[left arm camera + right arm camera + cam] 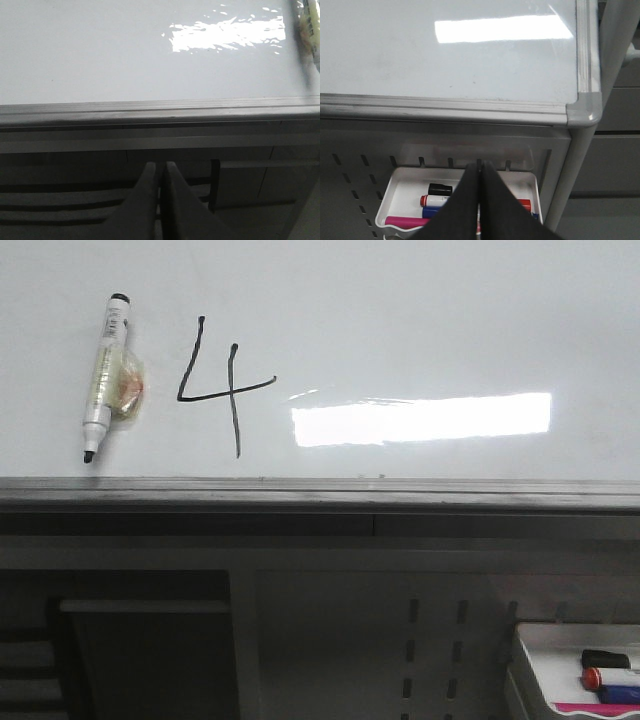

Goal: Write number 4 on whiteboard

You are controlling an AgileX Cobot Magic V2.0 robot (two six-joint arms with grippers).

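A thin black open-topped number 4 (222, 385) is drawn on the whiteboard (420, 310), left of a bright glare patch (420, 420). A white marker with a black cap (105, 375) lies on the board left of the 4, tip toward the grey bottom rail (320, 492); its blurred edge shows in the left wrist view (306, 37). No gripper shows in the front view. My left gripper (160, 167) is shut and empty below the rail. My right gripper (480, 165) is shut and empty, below the board's right corner (582, 110).
A small white tray (395, 192) with black, red, blue and pink markers hangs on a perforated panel under the board's right end; it also shows in the front view (530, 650). A grey post (580, 165) stands beside it. Dark shelving (150, 640) lies under the left.
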